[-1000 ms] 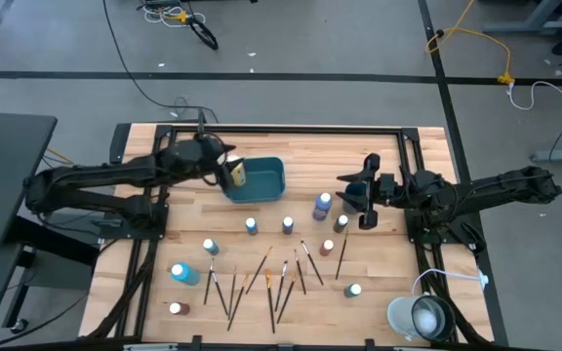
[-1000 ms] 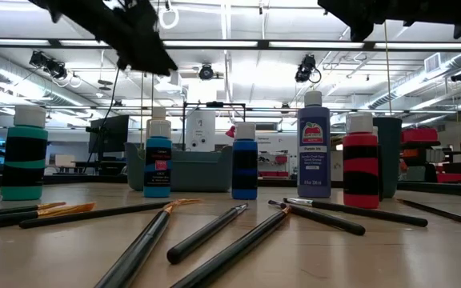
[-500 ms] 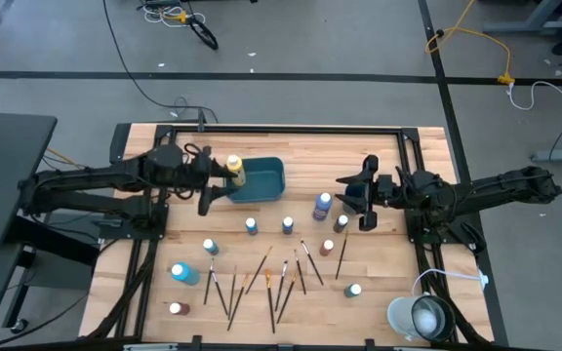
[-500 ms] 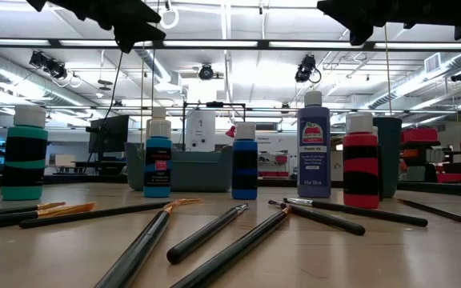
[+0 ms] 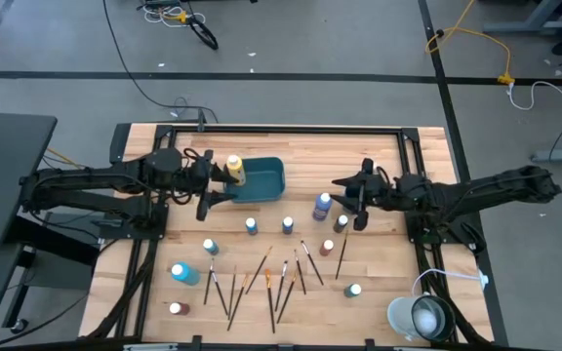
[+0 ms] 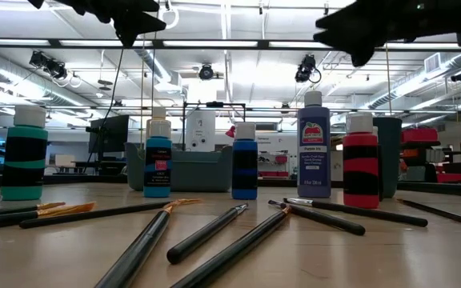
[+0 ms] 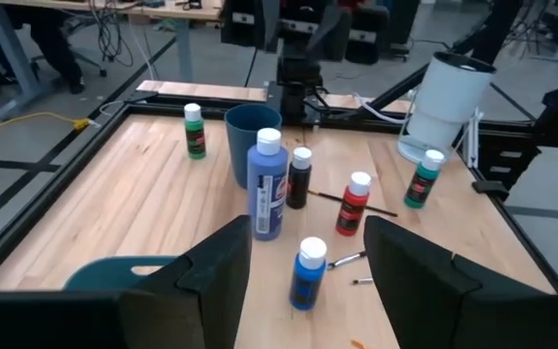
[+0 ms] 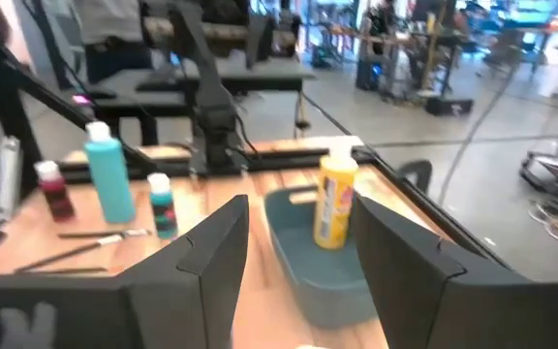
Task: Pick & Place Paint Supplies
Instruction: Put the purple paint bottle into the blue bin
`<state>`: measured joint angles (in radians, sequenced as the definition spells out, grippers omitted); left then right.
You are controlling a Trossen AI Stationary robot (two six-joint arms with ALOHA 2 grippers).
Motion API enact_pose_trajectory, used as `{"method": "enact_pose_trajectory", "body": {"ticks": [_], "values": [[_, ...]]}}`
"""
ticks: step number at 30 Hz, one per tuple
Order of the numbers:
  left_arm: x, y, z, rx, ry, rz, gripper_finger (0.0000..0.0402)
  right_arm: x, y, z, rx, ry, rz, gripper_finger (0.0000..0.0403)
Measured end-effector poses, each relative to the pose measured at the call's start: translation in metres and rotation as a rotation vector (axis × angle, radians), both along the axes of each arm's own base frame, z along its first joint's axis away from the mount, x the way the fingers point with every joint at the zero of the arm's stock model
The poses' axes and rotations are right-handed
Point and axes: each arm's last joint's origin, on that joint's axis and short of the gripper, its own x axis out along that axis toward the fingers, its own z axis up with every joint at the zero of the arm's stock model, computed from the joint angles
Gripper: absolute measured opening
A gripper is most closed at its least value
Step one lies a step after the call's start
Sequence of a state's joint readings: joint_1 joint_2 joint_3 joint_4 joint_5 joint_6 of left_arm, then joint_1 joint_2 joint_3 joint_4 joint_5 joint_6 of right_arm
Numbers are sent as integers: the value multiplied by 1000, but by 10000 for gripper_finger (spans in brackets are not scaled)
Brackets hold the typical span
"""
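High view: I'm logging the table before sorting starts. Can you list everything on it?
tray: one, teal, upper middle of the table
yellow bottle: one, standing in the tray's left end
large bottle: one, purple-blue, right of the tray
cup: one, dark blue, beside the large bottle
light blue bottle: one, lower left
small bottles: at least six, mixed colours, scattered mid-table
paintbrushes: about ten, fanned across the lower middle
white container: one, lower right corner
left gripper: open, beside the tray's left end
right gripper: open, by the large bottle
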<state>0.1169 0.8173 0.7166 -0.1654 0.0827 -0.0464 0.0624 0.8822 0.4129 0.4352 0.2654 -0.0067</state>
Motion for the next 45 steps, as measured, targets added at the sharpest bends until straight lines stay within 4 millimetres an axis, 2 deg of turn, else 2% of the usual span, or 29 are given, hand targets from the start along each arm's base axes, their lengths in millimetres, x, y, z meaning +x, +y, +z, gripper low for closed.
{"method": "enact_pose_trajectory", "body": {"ticks": [4, 8, 12, 16, 30, 38, 45], "values": [[0, 1, 0, 3, 1, 17, 209, 12, 0, -14, 23, 64, -15, 199], [0, 1, 0, -10, 1, 22, 209, 24, -3, -29, 37, 129, -30, 225], [0, 1, 0, -43, 0, 31, 209, 29, -8, -41, 69, 180, -61, 249], [0, 1, 0, -61, -1, 36, 209, 32, -11, -47, 89, 203, -80, 252], [0, 1, 0, -67, -1, 38, 209, 38, -13, -63, 88, 287, -94, 201], [0, 1, 0, -67, -1, 38, 209, 38, -13, -64, 115, 291, -101, 114], [0, 0, 0, -88, -2, 42, 209, 39, -12, -59, 127, 233, -90, 111]]}}
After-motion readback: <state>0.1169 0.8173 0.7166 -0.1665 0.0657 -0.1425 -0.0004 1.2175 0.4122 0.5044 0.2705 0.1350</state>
